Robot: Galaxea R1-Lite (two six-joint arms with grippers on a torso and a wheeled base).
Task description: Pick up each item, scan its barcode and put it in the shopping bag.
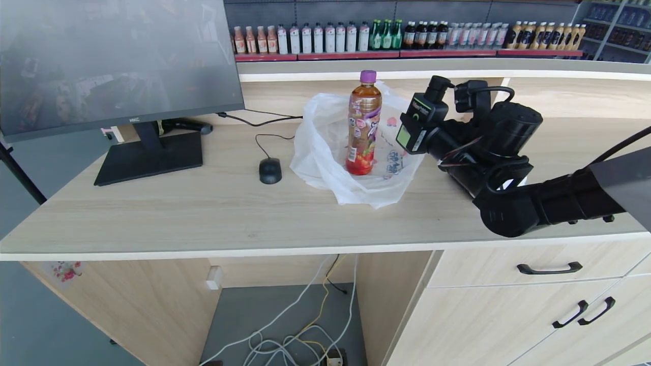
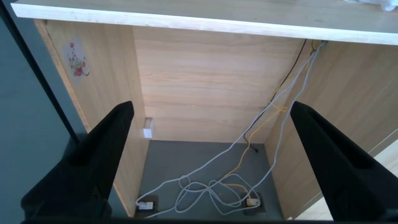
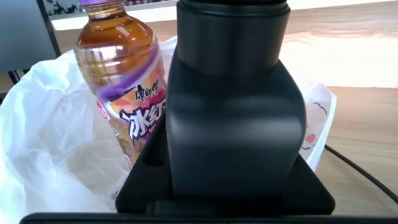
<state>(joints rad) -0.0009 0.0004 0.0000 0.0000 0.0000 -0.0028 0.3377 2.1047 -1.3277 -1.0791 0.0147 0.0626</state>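
Right gripper (image 1: pixel 413 131) sits just beside the bottle (image 1: pixel 363 122), which stands upright inside the shopping bag (image 1: pixel 325 152) on the worktop (image 1: pixel 203 208); the gripper is partly open, holding a black item. Left gripper (image 2: pixel 211 162) hangs open and empty in front of the worktop. Bagging isn't done yet; next, put the black item in the bag without tipping the bottle.

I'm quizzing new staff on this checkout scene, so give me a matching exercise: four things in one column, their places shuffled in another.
1 bottle
2 mouse
3 monitor
4 cables

A on the floor under the counter
B upright in the shopping bag
C at the counter's left end
D on the counter, between monitor and shopping bag

Pairs: 1-B, 2-D, 3-C, 4-A
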